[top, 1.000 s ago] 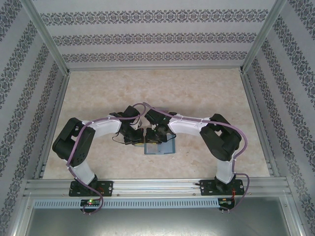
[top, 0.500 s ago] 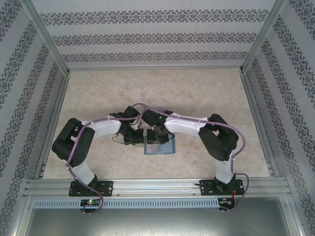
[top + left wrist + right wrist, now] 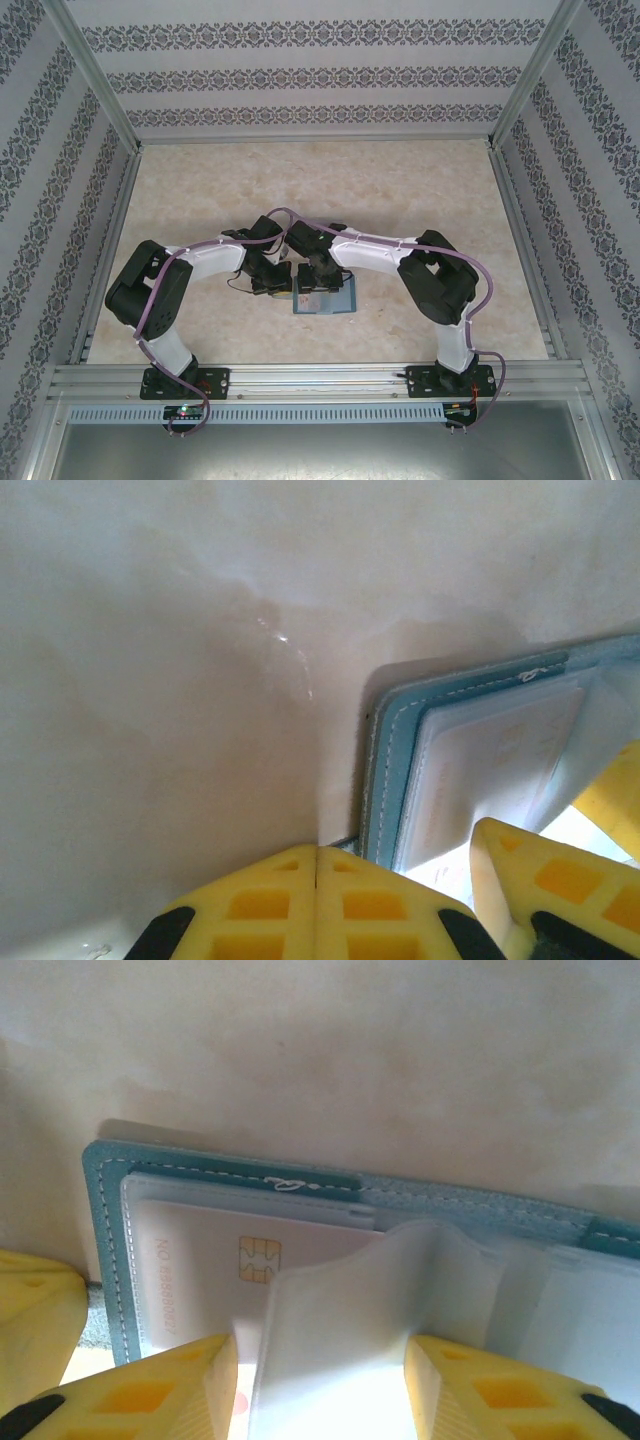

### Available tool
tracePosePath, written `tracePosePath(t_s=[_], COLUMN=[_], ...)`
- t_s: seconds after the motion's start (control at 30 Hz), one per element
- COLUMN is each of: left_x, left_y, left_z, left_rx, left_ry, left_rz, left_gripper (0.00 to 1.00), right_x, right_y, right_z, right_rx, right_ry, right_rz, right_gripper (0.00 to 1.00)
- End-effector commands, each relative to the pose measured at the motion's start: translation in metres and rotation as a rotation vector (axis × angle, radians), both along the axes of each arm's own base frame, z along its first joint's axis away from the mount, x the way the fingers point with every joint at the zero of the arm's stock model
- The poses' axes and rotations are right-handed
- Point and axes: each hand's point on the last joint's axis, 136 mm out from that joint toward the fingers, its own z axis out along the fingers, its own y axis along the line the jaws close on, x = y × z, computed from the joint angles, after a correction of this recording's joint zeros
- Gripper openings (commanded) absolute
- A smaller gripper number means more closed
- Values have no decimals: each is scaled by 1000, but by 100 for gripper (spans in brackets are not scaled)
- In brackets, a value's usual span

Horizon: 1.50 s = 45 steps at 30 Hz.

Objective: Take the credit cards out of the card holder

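The teal card holder [image 3: 342, 302] lies open on the table between both arms. In the right wrist view its stitched teal edge [image 3: 105, 1220] frames a pale credit card [image 3: 190, 1255] with a gold chip, tucked in a clear pocket. A translucent sleeve [image 3: 370, 1310] bows up between the fingers of my right gripper [image 3: 320, 1360], which stands open over the holder. My left gripper [image 3: 318, 852] is shut, its tips down at the holder's left edge [image 3: 385, 770] beside a small grey tab. The same pale card [image 3: 490, 750] shows there under plastic.
The marbled table [image 3: 300, 190] stretches away behind the holder. Aluminium frame rails [image 3: 320, 375] and patterned walls close in the sides. The two wrists [image 3: 300, 262] sit very close together above the holder.
My right gripper's jaws have spread wider and its wrist has shifted slightly left over the holder. The left arm has stayed put.
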Motion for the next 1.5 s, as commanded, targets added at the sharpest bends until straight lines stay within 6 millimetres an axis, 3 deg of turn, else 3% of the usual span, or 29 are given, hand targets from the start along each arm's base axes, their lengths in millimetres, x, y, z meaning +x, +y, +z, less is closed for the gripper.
tracePosePath(t_s=[0.0, 0.13, 0.37, 0.6, 1.0, 1.23, 1.47], left_x=[-12, -11, -11, -10, -7, -8, -7], left_y=[10, 10, 11, 12, 13, 14, 14], left_z=[-9, -8, -8, -8, -5, -6, -6], left_rx=[53, 53, 57, 63, 71, 81, 84], left_ry=[25, 24, 25, 23, 23, 28, 32], left_rz=[-16, -15, -17, -20, -22, -25, -25], left_gripper=[0, 0, 0, 0, 0, 0, 0], right_x=[-9, -9, -8, -6, -11, -13, -15], right_y=[-8, -8, -8, -6, -18, -38, -65], right_z=[-15, -16, -12, 6, 27, 33, 30], right_rx=[-67, -68, -64, -35, -41, -88, -167], right_ry=[38, 41, 26, -2, -17, -29, -30], right_rz=[32, 35, 33, 33, 48, 48, 42], right_gripper=[54, 53, 32, 18, 7, 8, 21])
